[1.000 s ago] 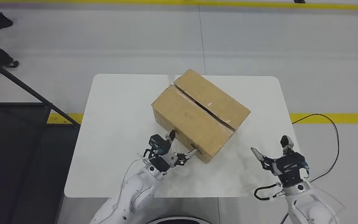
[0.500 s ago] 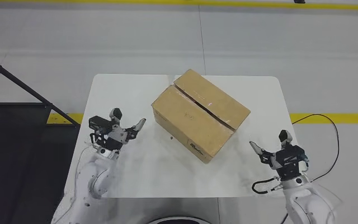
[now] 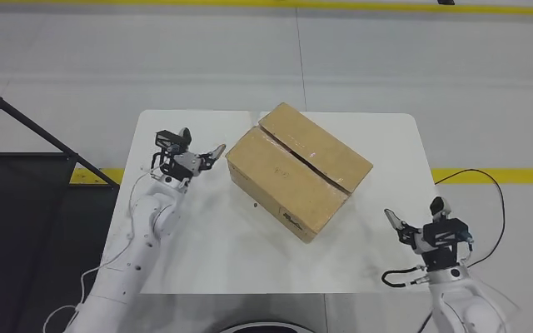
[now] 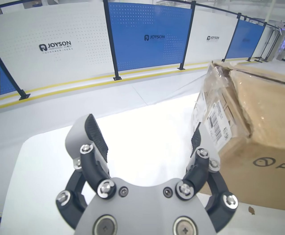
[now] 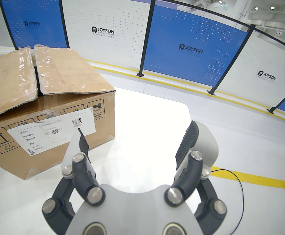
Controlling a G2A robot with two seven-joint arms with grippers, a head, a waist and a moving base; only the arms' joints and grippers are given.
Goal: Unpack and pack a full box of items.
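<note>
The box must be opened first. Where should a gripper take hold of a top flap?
Probably the free edge of the flap along the centre seam, from above: the two flaps lie closed but parted there, leaving a gap for a finger.

Robot test hall or lab bay, fenced by blue panels [image 4: 151,22] and white perforated panels [image 5: 104,13] on black posts [image 4: 110,44], pale glossy floor [image 3: 166,67] marked with yellow lines [image 3: 491,176], a plain white desk [image 3: 208,250] standing inside the lined-off area

White arms [image 3: 141,246]; left hand [image 4: 144,124], right hand [image 5: 136,128]: grey plate [image 4: 144,207], black links [image 4: 93,164], ribbed black pads [image 4: 95,133], silver screws [image 4: 184,189]; black cable [image 5: 223,170].
</note>
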